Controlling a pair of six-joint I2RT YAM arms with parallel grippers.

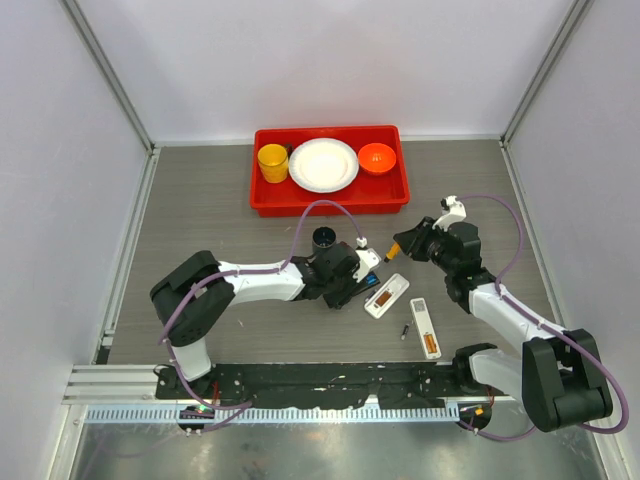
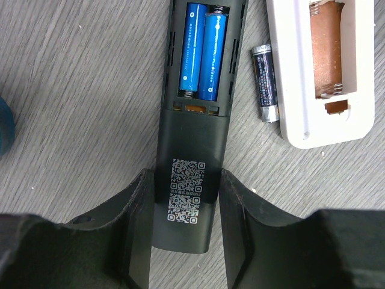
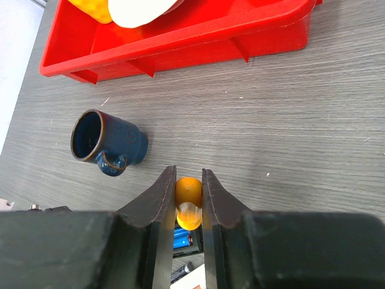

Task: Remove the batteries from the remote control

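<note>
A black remote (image 2: 189, 150) lies back-up on the table, its battery bay open with two bright blue batteries (image 2: 204, 51) side by side inside. My left gripper (image 2: 186, 177) is shut on the remote's lower end, by the QR label. A dark grey battery (image 2: 264, 81) lies loose on the table between the black remote and a white remote (image 2: 325, 72) whose bay is empty. My right gripper (image 3: 189, 174) is shut on the orange-handled screwdriver (image 3: 189, 192), held just above the blue batteries (image 3: 183, 239). In the top view the left gripper (image 1: 355, 275) and right gripper (image 1: 405, 245) are close together.
A blue mug (image 1: 323, 240) lies just behind the left gripper. A red tray (image 1: 330, 203) at the back holds a yellow cup, a white plate and an orange bowl. A second white remote (image 1: 425, 328) and a small dark piece (image 1: 406, 329) lie nearer the front.
</note>
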